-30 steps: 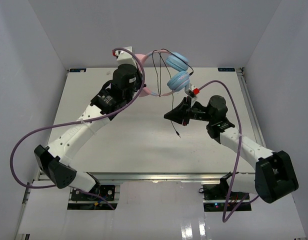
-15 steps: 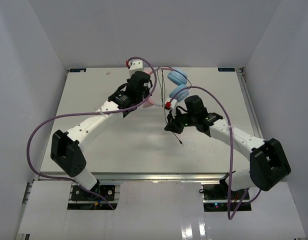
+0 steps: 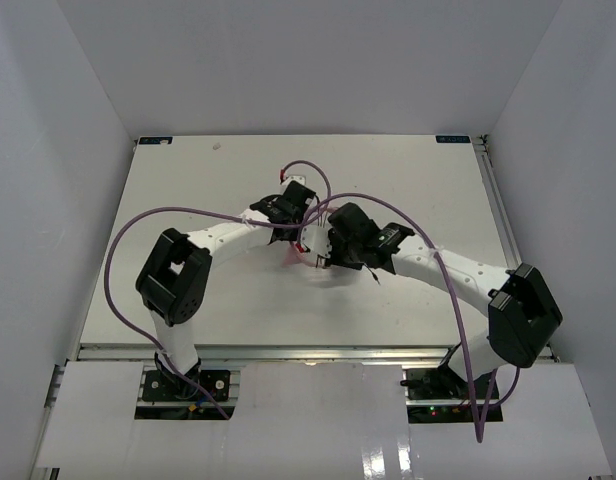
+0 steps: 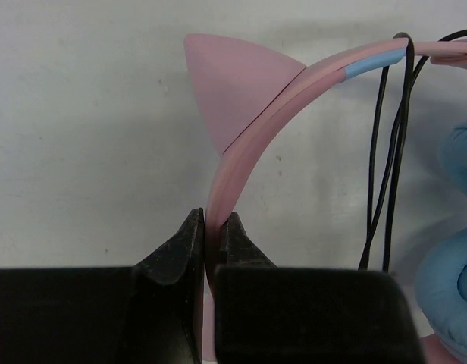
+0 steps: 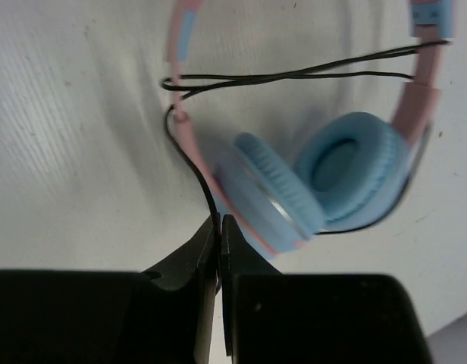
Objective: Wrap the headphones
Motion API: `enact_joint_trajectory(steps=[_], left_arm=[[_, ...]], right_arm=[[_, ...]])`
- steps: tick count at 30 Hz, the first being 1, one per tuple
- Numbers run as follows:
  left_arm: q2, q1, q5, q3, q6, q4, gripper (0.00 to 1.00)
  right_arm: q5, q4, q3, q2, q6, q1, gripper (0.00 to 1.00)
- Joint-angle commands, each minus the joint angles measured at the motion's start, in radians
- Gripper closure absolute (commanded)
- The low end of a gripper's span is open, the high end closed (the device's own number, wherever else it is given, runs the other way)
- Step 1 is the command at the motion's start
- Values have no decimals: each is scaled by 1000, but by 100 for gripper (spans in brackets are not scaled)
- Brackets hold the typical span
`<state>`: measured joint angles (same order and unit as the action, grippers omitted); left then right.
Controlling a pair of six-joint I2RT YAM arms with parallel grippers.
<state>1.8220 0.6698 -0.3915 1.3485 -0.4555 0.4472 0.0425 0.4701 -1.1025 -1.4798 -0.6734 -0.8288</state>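
The winding step appears to be in hand. The left gripper (image 4: 211,227) is pressed onto the pink headband (image 4: 252,125) of the headphones (image 5: 317,182), just below one cat ear (image 4: 233,83), and acts as the anchor. The right gripper (image 5: 219,224) is closed to a thin pinch on the black cable (image 5: 294,74), close beside the light-blue ear cups (image 5: 347,163). Several cable strands already cross the span of the headband, so part of the wrap looks done. The next move calls for carrying the pinched cable round the headband for a further turn, with light tension and the left grip steady, so that the laid strands do not slide off. In the top view both grippers meet near the middle of the counter (image 3: 188,180), with the headphones largely hidden under them. The counter edges and side walls (image 3: 68,120) are well apart. The tight spot is between the two wrists and the purple robot cables (image 3: 188,212) arching over them.
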Motion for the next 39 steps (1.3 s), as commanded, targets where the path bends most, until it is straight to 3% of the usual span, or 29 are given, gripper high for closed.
enact_joint_trajectory(steps=[1,6,9,13,16,22,32,39], left_arm=[[-12,14,108,-32,-1,-27,100],[29,18,224,-45,19,-37,100],[42,19,300,-49,40,-45,100],[58,19,355,-56,68,-46,100],[67,19,387,-65,82,-51,100],[64,19,390,-77,95,-54,100],[34,17,413,-112,101,-58,100],[8,7,377,-141,86,-64,78]], right_arm=[[228,15,11,-31,-133,-58,92],[403,-128,112,-46,-268,-103,92],[485,-316,203,-39,-373,-112,92],[519,-586,291,-18,-574,-112,92],[482,-669,306,-17,-656,-113,90],[428,-604,268,-16,-696,-127,87],[213,-449,194,-94,-632,-59,60],[130,-344,149,-62,-577,50,35]])
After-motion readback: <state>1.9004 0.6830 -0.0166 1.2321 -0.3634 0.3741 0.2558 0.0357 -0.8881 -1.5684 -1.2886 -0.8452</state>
